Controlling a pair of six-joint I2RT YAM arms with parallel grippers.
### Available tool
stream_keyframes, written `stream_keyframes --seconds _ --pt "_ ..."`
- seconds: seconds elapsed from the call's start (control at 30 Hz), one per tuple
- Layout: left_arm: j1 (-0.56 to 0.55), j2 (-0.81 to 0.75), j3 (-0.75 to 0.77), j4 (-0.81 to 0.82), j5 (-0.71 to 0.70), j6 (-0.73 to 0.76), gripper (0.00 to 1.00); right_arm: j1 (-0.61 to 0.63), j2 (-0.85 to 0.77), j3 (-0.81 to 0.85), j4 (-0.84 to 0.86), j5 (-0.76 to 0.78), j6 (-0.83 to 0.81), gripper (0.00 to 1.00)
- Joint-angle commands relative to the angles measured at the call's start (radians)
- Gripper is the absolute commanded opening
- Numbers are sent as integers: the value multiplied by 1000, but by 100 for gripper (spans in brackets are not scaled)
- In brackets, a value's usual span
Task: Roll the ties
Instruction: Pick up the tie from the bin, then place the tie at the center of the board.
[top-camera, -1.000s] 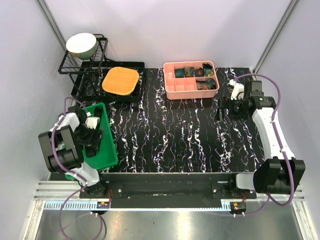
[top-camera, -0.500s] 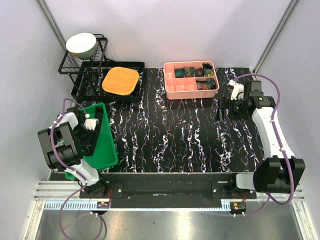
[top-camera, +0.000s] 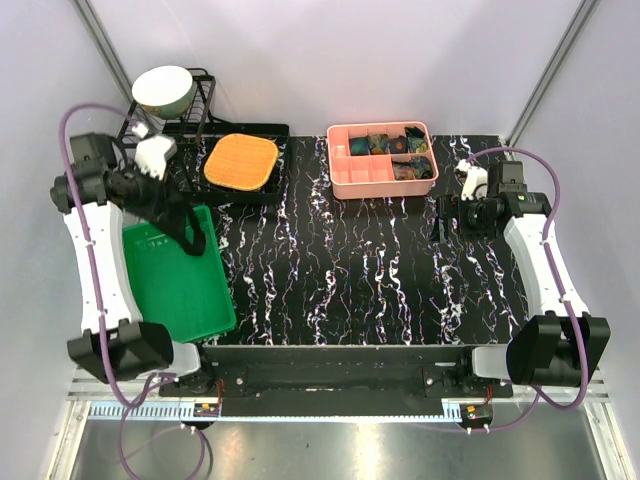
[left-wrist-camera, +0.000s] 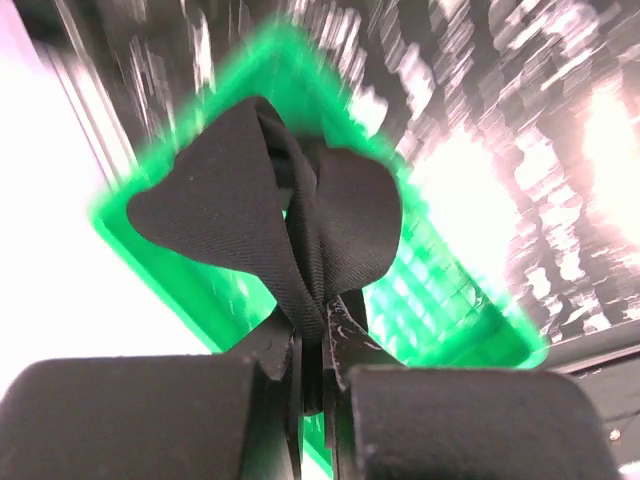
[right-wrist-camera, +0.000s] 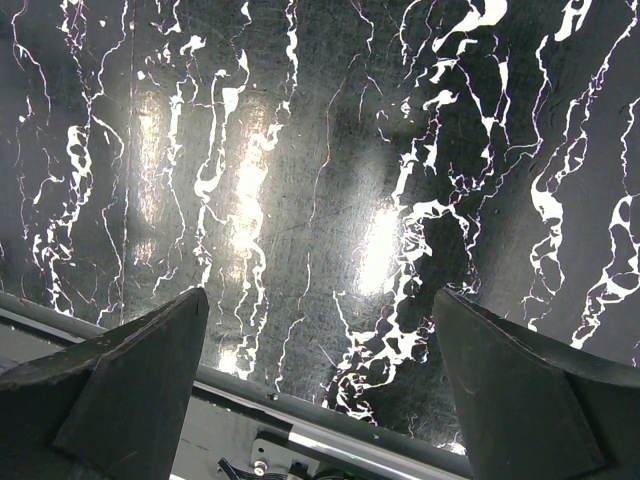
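Note:
My left gripper (top-camera: 163, 198) is raised above the far end of the green bin (top-camera: 175, 290) and is shut on a black tie (top-camera: 190, 228), which hangs in a loop under it. In the left wrist view the tie (left-wrist-camera: 300, 220) bunches into folds just past my left gripper (left-wrist-camera: 312, 335), whose jaws pinch it, with the green bin (left-wrist-camera: 455, 300) blurred below. Several rolled patterned ties (top-camera: 392, 146) sit in the pink divided box (top-camera: 345, 180). My right gripper (top-camera: 440, 218) hovers open over the marbled table (right-wrist-camera: 320, 150) at the right; the right gripper (right-wrist-camera: 320, 300) has nothing between its fingers.
A black dish rack (top-camera: 165, 130) with a pale bowl (top-camera: 164, 89) stands at the back left. Beside it an orange square lid (top-camera: 241, 161) rests on a black tray. The table's metal front rail (right-wrist-camera: 330, 440) shows in the right wrist view.
My left gripper shut on the black tie down in the green bin, then the arm swung up and back, lifting the tie out. The right arm has not moved.

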Motion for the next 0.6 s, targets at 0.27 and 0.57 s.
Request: stream_keyframes --seconds 0.27,0.57 --pt "-735 111 628 -56 122 -282 0 -4 -2 25 25 -51 -3 100" --pt "-976 233 638 39 203 -281 0 -4 -30 16 -10 -45 -22 99"
